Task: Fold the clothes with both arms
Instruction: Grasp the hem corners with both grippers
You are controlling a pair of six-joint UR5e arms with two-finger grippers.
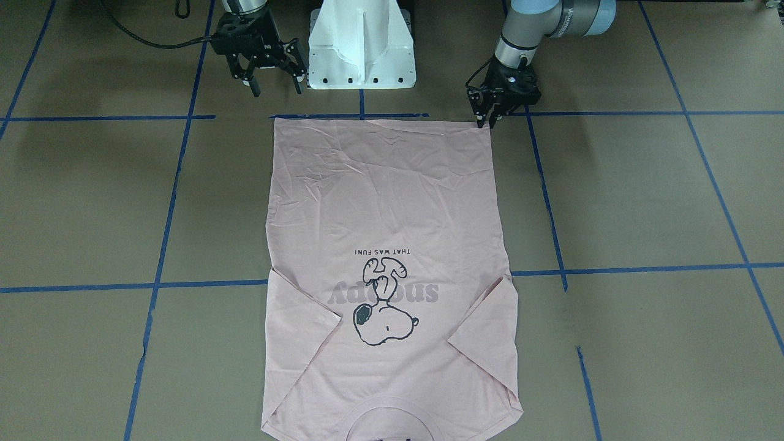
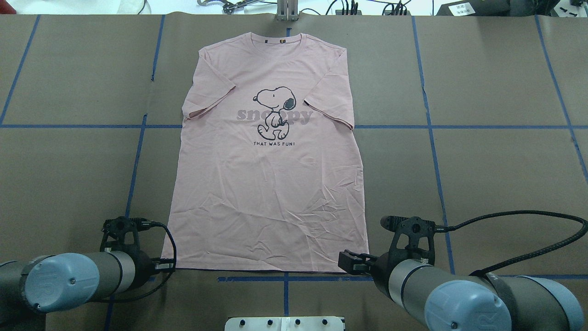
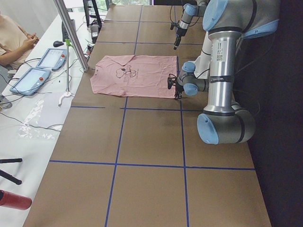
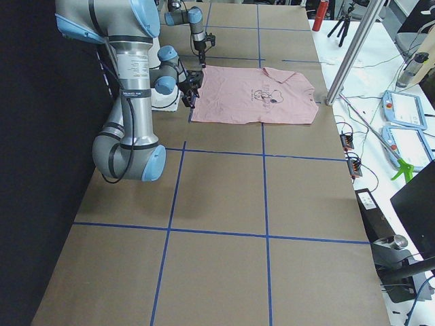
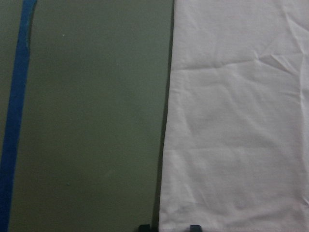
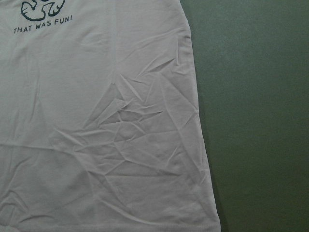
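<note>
Item, counter (image 2: 496,174): brown surface divided into squares by blue tape lines (image 2: 432,138). At the left, left arm (image 2: 69,280): silver-grey tube with a light-blue joint cap, reaching in low to the near left corner of the garment. Left hand (image 1: 485,117): black, two fingers set to a narrow gap at the left hem corner; in the wrist view the fingertips (image 5: 194,227) stand either side of the garment's side edge, one over bare counter and one over cloth, and whether they pinch the cloth cannot be told. Centre, T-shirt (image 2: 266,193): pale pink, short-sleeved, laid flat and front up, collar at the far edge of the counter, hem toward the robot and lying along a tape line, both sleeves folded in over the body. Front print: dark dog outline (image 2: 275,112) over grey lettering (image 2: 245,115), with a small black caption (image 2: 274,144) beneath. Creases (image 2: 330,193) gather in the lower right part of the cloth. Behind the hem, white pedestal (image 1: 361,43). At the right, right hand (image 1: 277,89): black, fingers spread wide, near the right hem corner and clear of the cloth. Right arm (image 2: 459,299): same make as the left, a black cable (image 2: 528,216) looping off its wrist
</note>
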